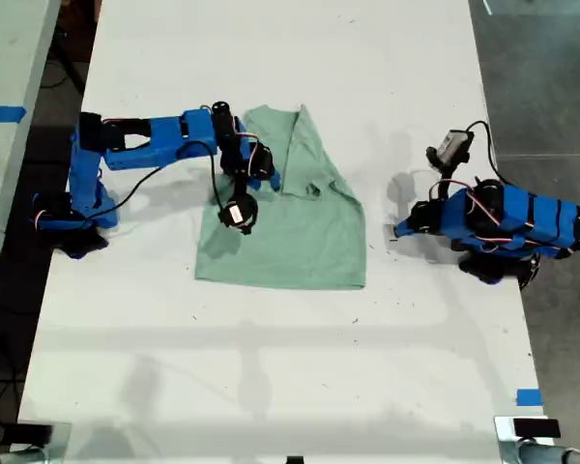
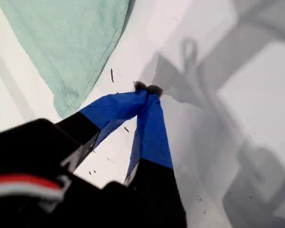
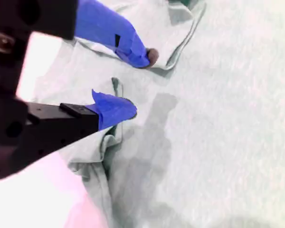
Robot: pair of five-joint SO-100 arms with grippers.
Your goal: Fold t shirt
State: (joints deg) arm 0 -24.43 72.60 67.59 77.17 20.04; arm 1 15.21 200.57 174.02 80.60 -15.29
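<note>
Hovering over the shirt, your second claw stands open, one tip at a folded hem. Your first claw is pinched closed on nothing, above bare bench just beside the shirt's edge. The shirt lies mid-bench, partly folded. Expect soft, light, limp cloth; take it at a hem or corner.

Soft matt cloth t shirt

Bright even light, soft shadows, blurred wrist foregrounds
</note>
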